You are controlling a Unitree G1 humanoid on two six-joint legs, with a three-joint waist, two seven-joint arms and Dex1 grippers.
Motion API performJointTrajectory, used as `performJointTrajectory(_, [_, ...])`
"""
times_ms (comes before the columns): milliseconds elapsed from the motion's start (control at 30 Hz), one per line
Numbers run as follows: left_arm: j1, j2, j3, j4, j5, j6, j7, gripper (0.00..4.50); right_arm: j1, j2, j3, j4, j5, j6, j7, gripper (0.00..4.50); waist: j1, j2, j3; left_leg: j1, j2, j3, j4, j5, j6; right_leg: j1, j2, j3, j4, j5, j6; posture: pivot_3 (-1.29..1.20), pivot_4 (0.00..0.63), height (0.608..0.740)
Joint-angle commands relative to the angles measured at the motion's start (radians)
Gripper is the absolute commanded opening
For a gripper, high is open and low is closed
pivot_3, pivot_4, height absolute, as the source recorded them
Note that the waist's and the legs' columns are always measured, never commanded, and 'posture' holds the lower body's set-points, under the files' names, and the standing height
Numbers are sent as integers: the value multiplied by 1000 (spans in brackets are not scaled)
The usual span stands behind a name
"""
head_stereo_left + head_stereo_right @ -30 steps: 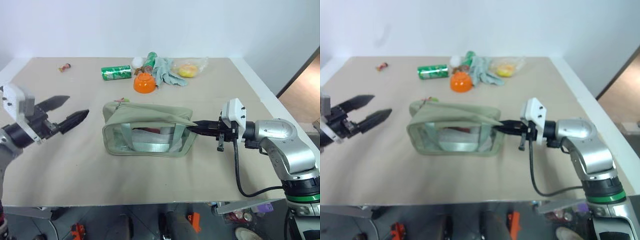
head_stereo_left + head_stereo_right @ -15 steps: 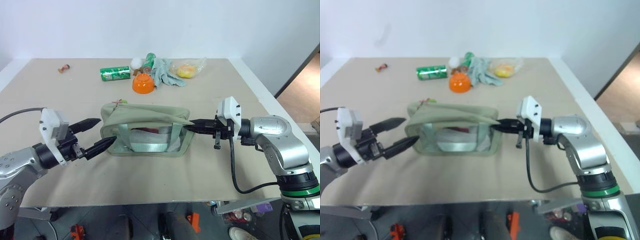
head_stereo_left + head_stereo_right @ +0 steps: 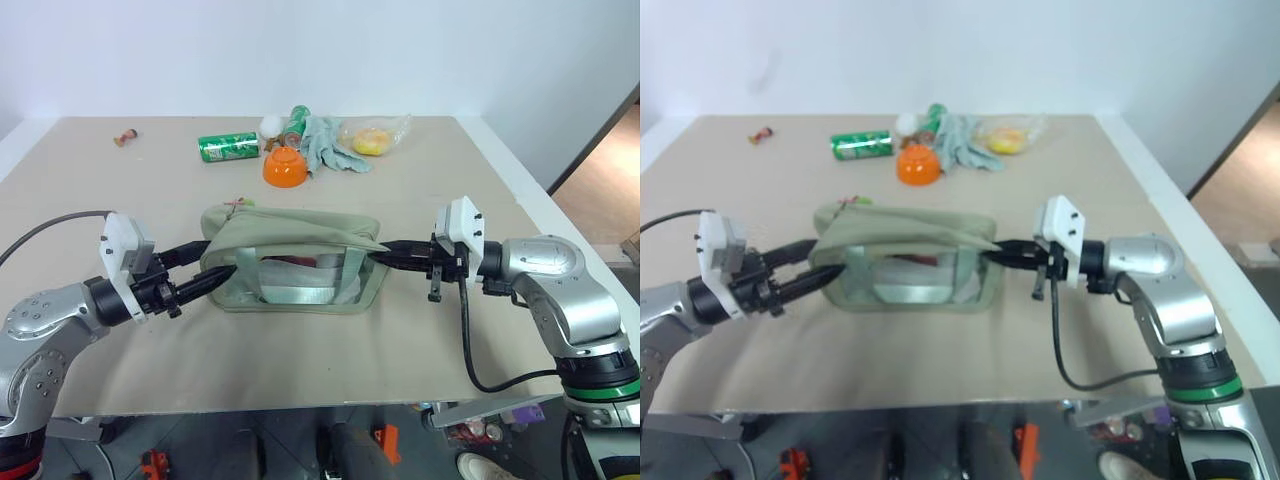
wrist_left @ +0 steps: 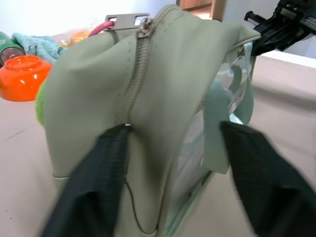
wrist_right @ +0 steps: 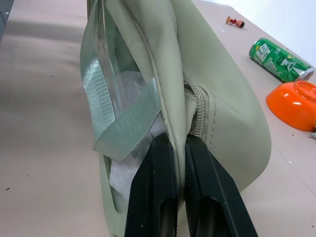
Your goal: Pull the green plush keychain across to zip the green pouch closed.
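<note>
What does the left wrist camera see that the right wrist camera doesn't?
Left wrist camera, not the right: the zipper's metal pull with pink string, and a peek of the green plush keychain. Right wrist camera, not the left: a tiny toy figure. Both: the green pouch and the orange bowl.

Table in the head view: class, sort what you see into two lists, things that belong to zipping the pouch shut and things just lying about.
Job:
green pouch
plush keychain at its zipper end
left pincer
right pincer

Lying about:
soda can
orange bowl
light blue cloth
clear bag with yellow item
small figure
</note>
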Motion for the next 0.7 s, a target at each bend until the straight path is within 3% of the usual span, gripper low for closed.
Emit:
performJointTrajectory(33, [-61, 7, 16, -3, 12, -52, 3, 1628, 18, -17, -6, -19, -9, 10, 0, 0, 0, 0, 0, 0, 0, 0, 0, 0, 0, 0, 0, 0, 0, 0, 0, 0, 150, 740])
performJointTrajectory(167, [-69, 10, 9, 7, 27, -74, -6, 181, 21, -19, -6, -20, -11, 7, -1, 0, -1, 0, 0, 0, 0, 1, 0, 0, 0, 0, 0, 0, 0, 0, 0, 0, 150, 740])
performJointTrajectory(200, [-70, 9, 8, 8, 27, -76, -8, 31, 22, -19, -6, -20, -11, 7, -1, 0, -1, 0, 0, 0, 0, 2, 0, 0, 0, 0, 0, 1, 0, 0, 0, 0, 150, 740])
performJointTrajectory(500, [-70, 15, -21, 13, 65, -84, -11, 31, 20, -10, 1, -23, -5, 6, 3, 0, 0, 0, 0, 0, 0, 3, -1, 0, 0, -1, 0, 1, 0, 1, 2, 0, 150, 740])
performJointTrajectory(633, [-64, 24, -21, 15, 74, -82, -10, 31, 4, -20, -10, -36, 52, 93, 12, 0, 0, 0, 0, 0, 0, 3, -1, 0, 0, 0, 0, 1, 0, 0, 0, 0, 150, 740])
performJointTrajectory(667, [-57, 26, -20, 16, 76, -82, -13, 0, -4, -17, -21, -38, 63, 104, 4, 739, 0, 0, 0, 0, 0, 3, -1, 0, 0, 0, 0, 1, 0, 0, 0, 0, 150, 740])
performJointTrajectory(700, [-48, 28, -20, 13, 78, -81, -16, 0, -13, -19, -34, -42, 89, 141, 0, 875, 0, 0, 0, 0, 0, 3, -1, 0, 0, -1, 0, 2, 0, 0, 0, 0, 150, 740])
